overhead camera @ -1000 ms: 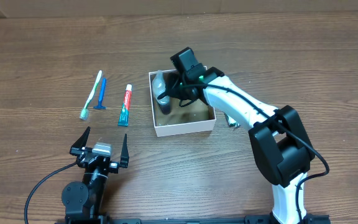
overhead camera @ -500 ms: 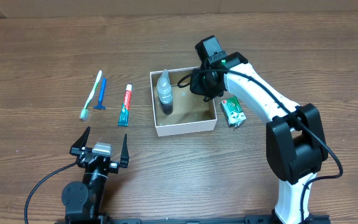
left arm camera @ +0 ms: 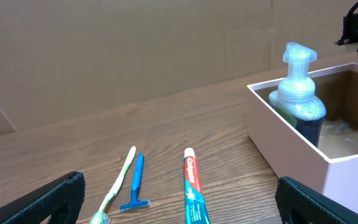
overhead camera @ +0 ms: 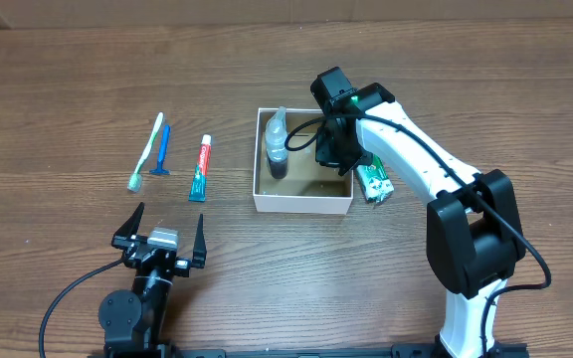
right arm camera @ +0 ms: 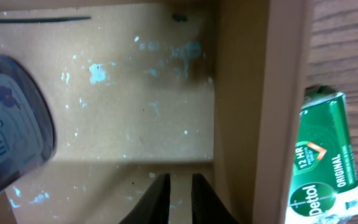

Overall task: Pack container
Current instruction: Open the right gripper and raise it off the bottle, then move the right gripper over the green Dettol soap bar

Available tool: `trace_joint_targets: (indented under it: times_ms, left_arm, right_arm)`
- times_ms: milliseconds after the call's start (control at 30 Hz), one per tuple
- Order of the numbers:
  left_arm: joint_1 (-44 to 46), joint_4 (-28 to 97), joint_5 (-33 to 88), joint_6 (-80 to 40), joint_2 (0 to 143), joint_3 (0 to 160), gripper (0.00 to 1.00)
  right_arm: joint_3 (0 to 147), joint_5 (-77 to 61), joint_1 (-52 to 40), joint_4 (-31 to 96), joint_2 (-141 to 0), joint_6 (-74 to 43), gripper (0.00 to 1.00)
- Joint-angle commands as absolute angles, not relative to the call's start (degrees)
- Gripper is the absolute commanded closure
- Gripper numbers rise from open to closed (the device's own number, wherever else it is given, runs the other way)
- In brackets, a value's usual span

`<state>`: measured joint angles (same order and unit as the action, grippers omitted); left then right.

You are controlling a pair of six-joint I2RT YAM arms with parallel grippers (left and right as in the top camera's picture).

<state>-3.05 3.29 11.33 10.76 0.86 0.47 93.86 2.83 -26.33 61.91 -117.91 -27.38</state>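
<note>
Over on the right half of the table (overhead camera: 58, 70), the container (overhead camera: 302, 205) sits flat, with a pump bottle (overhead camera: 278, 149) standing at its left wall and a green soap bar (overhead camera: 373, 183) just beside its right wall. It's thin cardboard, so I'd guess it's light, bendy at the walls and quick to slide on wood. Pinching a wall at the rim or pushing low from inside seems safest, slowly so the bottle doesn't tip. The right gripper (right arm camera: 180, 188) is down inside near the right wall, fingers nearly together on nothing. The left gripper (overhead camera: 160, 237) hangs wide open, well apart. Versus a second ago, the box has slid right and squared up, and the right gripper has crossed over from the bottle side.
</note>
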Motion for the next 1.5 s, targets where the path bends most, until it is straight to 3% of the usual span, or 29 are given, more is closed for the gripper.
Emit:
trace_joint_targets:
  times_ms: [0,400,600,800,1033,1367,1467]
  left_arm:
    - [-3.4,3.3,11.0,11.6,0.3,0.3,0.0]
    - [-3.4,3.3,11.0,11.6,0.3,0.3,0.0]
    - [-3.4,3.3,11.0,11.6,0.3,0.3,0.0]
    - [-3.4,3.3,11.0,11.6,0.3,0.3,0.0]
    - [-3.4,3.3,11.0,11.6,0.3,0.3,0.0]
    - [-3.4,3.3,11.0,11.6,0.3,0.3,0.0]
    - [-3.4,3.3,11.0,11.6,0.3,0.3,0.0]
  right_arm:
    - [94.7,5.7,-25.8,60.8,-115.7,-26.6,0.84]
    - [104.4,3.7,-25.8,62.8,-115.3,-19.5,0.78]
    - [115.7,4.0,-24.4,73.2,-113.8,-19.2,0.69]
    - [117.6,5.5,-17.4,82.4,-112.0,-19.7,0.63]
    - [111.9,-2.0,-9.5,84.5,-112.0,-17.5,0.51]
    - [94.2,-3.2,-9.3,75.8,-112.0,-13.6,0.5]
    - [90.9,-6.0,-9.4,73.3,-112.0,-10.5,0.46]
